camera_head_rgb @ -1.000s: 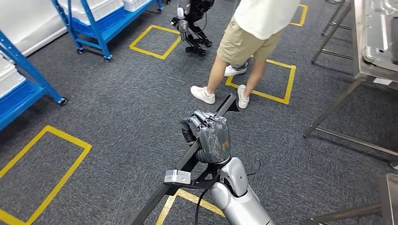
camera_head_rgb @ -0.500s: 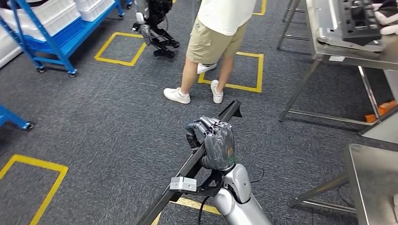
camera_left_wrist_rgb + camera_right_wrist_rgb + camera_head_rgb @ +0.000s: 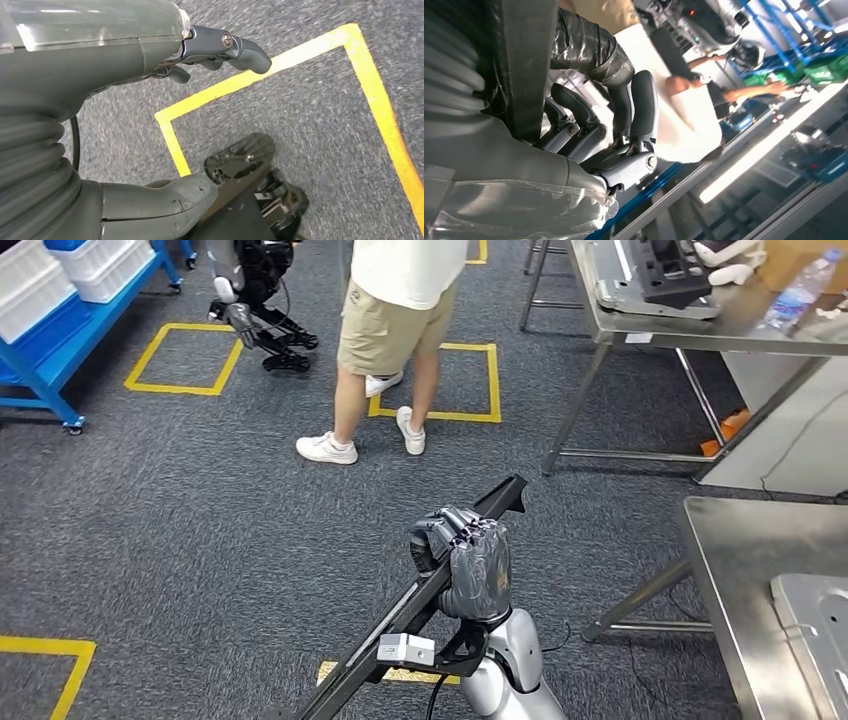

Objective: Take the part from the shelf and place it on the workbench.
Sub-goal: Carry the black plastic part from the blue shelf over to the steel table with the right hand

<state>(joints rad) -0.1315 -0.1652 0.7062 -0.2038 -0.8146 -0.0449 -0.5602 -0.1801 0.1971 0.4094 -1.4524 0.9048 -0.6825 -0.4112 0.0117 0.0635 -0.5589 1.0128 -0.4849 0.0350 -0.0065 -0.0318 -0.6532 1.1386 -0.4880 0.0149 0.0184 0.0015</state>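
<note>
The part is a long black metal bar [image 3: 398,622], slanting from the picture's lower edge up to its far end [image 3: 507,494] over the carpet. My right hand [image 3: 466,562] grips it around the middle, fingers wrapped over the top. In the right wrist view the bar [image 3: 524,65] runs as a dark strip with the fingers [image 3: 624,105] curled around it. My left hand [image 3: 90,65] hangs over the floor holding nothing, thumb and fingers apart. A steel workbench [image 3: 735,560] stands close at the lower right.
A person in khaki shorts [image 3: 385,330] and white shoes stands ahead. Another robot's legs [image 3: 255,300] stand at the back left beside a blue shelf [image 3: 50,330]. A second steel table [image 3: 690,330] with a tray and a bottle [image 3: 800,290] is at the back right. Yellow tape squares [image 3: 180,360] mark the carpet.
The camera has turned right: the shelf, person and floor marks slid left, and the near steel workbench came into view. My right hand still grips the bar the same way.
</note>
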